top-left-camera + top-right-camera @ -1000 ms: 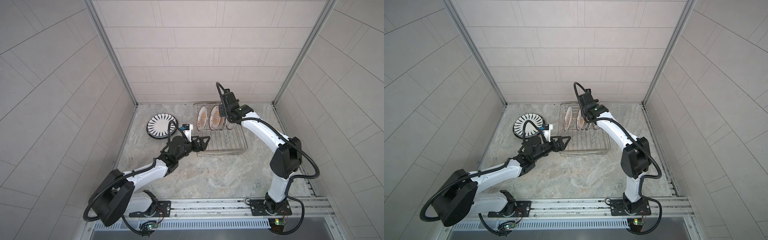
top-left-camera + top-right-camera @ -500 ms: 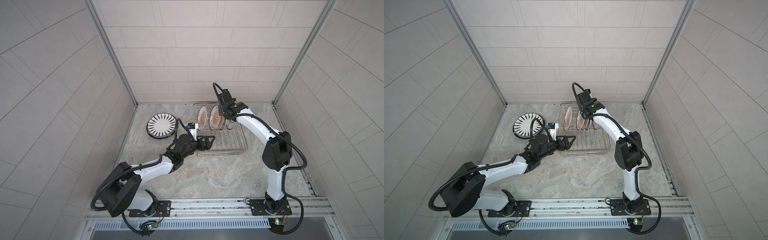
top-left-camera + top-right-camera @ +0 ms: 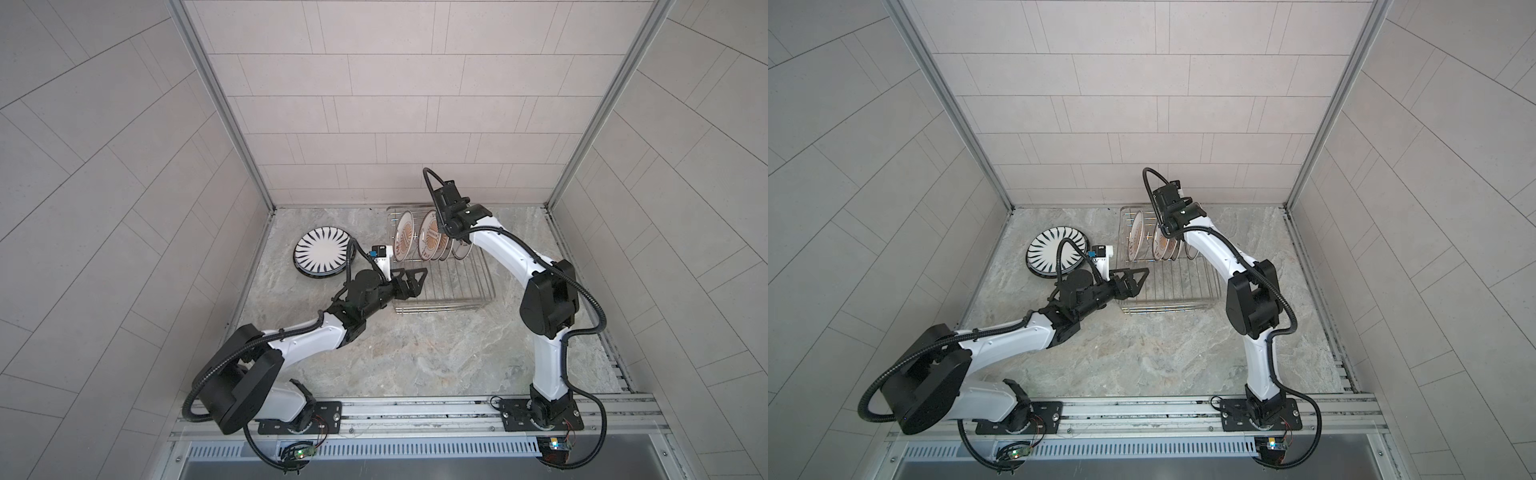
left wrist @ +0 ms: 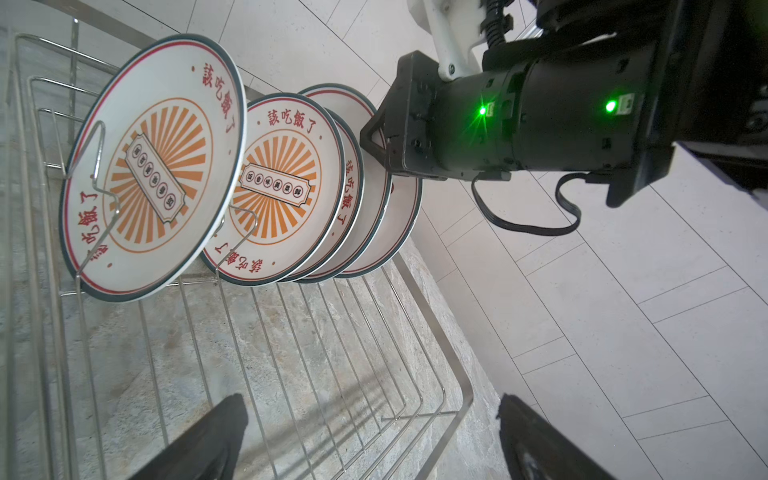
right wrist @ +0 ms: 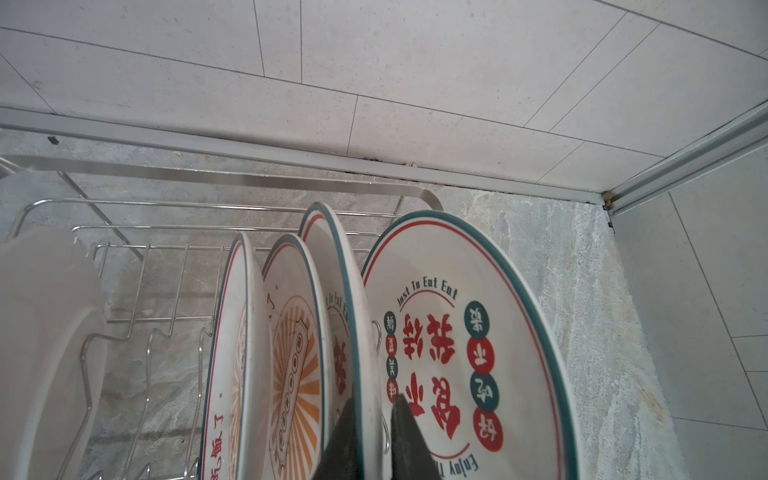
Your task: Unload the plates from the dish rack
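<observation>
the dish rack stands on the marbled desk, close to the back wall. five plates stand on edge in a row at its far end, held between the upright prongs. counting from the left of both top views, the first three are sunburst plates, with orange rays and red lettering round the edge. the first stands a little off from the rest, and the other four lean close together. the fourth is a lettered plate with a teal rim. the fifth, the end plate, shows red and dark characters under the words "just to eat eat".

the right claw reaches into the row from above. its two dark fingers sit tight on either side of the lettered plate's upper rim, clamped on it. that plate stands level with its neighbours in the rack.

the left claw hovers over the rack's near left part, pointed at the plates. its jaws are spread wide with nothing between them.

the striped plate lies flat on the desk to the left of the rack, not touching it. a dark rim showing beneath it may be a second plate, though the top views are too distant to be sure.
</observation>
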{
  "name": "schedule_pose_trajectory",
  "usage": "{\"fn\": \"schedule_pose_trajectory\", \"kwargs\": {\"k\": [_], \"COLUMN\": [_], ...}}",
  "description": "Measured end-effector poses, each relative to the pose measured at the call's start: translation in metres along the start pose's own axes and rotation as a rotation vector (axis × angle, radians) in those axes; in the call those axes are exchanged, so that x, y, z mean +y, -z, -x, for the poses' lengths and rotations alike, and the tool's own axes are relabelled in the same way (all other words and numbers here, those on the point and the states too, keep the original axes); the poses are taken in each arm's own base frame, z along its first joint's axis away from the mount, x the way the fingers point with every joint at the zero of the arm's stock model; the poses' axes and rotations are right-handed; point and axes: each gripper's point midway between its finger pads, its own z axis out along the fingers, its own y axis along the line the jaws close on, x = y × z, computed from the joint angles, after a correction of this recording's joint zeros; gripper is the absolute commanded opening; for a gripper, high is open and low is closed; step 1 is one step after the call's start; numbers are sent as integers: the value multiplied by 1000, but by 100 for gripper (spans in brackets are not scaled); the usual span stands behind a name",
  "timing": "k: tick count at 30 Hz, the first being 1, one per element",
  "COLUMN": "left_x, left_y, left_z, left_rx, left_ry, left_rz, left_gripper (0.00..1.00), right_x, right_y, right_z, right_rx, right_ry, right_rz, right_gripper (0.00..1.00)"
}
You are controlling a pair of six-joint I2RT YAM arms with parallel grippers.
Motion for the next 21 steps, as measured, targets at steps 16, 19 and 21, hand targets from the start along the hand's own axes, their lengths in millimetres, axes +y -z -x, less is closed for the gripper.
{"fn": "schedule_pose_trajectory", "kwargs": {"k": [16,19,21], "left_x": [4,4,5], "left_y": [3,4,5], "left_z": [-1,-1,-1], "left_rx": [-20,-21,-23], "left_ry": [33,33,33], "left_rz": [4,6,9], "left_gripper": [100,100,100], "right_x": [-3,-2,-1], "right_y": [-12,-10,-9], "right_z": [-5,-5,-5], "right_rx": [25,19,17], "right_ry": [11,19,27], "right_rz": [-40,-54,-62], "right_gripper": [8,8,7]}}
